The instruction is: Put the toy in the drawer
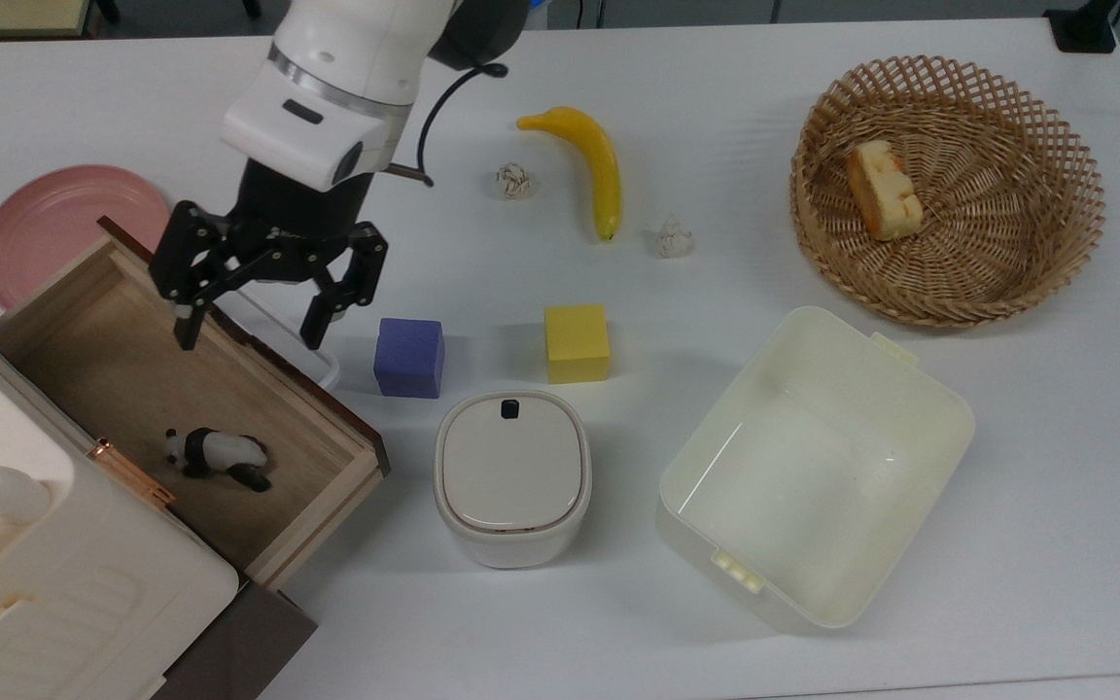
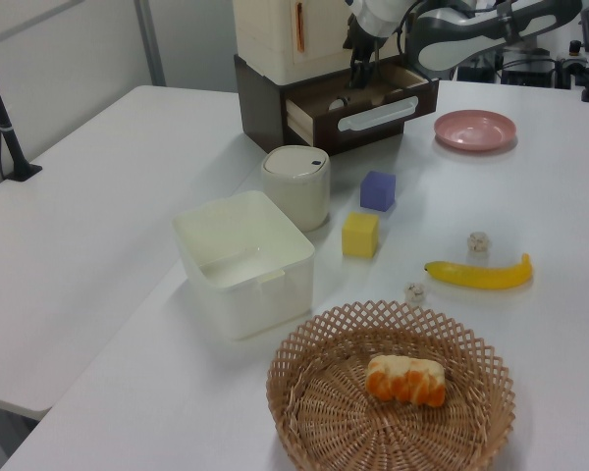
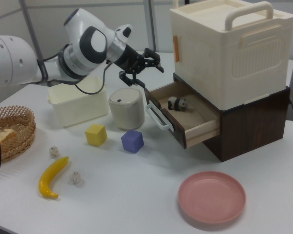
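Observation:
The toy [image 1: 217, 457], a small black-and-white panda, lies on the wooden floor of the open drawer [image 1: 103, 360], near the cream cabinet's edge. In the right view the toy [image 3: 177, 103] rests deep inside the drawer [image 3: 205, 130]. My gripper [image 1: 249, 333] hangs open and empty above the drawer's dark front panel and white handle, one finger over the drawer, the other over the table. It is well clear of the toy. In the right view the gripper [image 3: 140, 73] is above the drawer's front; in the left view the gripper [image 2: 359, 71] hovers over the drawer [image 2: 378, 106].
A purple cube [image 1: 409, 357] sits just right of the drawer front, then a yellow cube [image 1: 577, 343] and a lidded canister [image 1: 511, 476]. A cream tub [image 1: 929, 389], a banana [image 1: 591, 160], a wicker basket [image 1: 949, 292] and a pink plate [image 1: 54, 228] stand around.

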You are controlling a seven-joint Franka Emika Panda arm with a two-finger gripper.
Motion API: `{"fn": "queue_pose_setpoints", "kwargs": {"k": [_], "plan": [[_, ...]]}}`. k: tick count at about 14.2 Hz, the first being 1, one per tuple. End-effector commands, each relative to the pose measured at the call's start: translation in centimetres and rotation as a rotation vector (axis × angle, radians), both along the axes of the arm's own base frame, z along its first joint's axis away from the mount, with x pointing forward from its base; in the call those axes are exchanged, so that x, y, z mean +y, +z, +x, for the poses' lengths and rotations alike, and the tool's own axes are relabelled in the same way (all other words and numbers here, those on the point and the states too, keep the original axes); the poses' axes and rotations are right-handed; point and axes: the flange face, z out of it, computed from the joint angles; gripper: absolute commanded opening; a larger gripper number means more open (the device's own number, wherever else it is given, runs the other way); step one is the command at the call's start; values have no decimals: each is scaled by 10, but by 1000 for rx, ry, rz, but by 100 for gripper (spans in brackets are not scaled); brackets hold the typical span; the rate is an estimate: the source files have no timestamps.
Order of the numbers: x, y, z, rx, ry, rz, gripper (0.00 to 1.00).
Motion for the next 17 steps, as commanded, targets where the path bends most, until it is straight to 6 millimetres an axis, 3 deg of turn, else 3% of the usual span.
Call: {"fn": "queue_pose_setpoints", "kwargs": {"k": [1,5,8,11,15,17], "plan": [[37,9,-23,78,-102,101,100],[67,20,-53,227,-206,273,100],[78,32,-88,407,-289,392,100],[78,45,-110,481,-368,472,100],[75,69,-129,449,-498,507,100],[70,65,-132,467,-529,519,100]]}}
